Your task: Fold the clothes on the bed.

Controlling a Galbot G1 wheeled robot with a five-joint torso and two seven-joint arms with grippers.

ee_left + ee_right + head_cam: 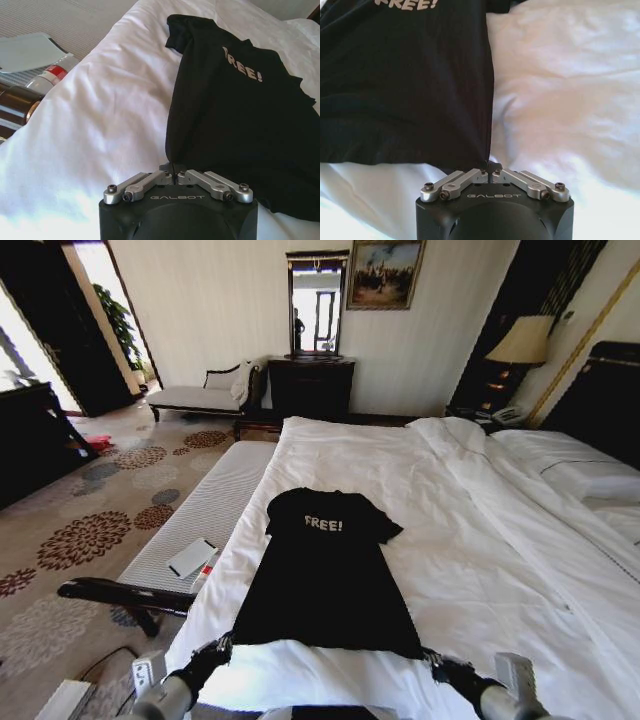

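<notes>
The black T-shirt (325, 575) lies flat on the bed (480, 540), its long axis running from the near hem to the far collar. The left tool (172, 172) is clamped on the near left hem corner. The right tool (490, 170) appears pinched on the near right corner, equally close.

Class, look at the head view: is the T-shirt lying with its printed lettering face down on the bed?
No, the T-shirt lies print-side up on the bed, with the pale "FREE!" lettering showing.
</notes>
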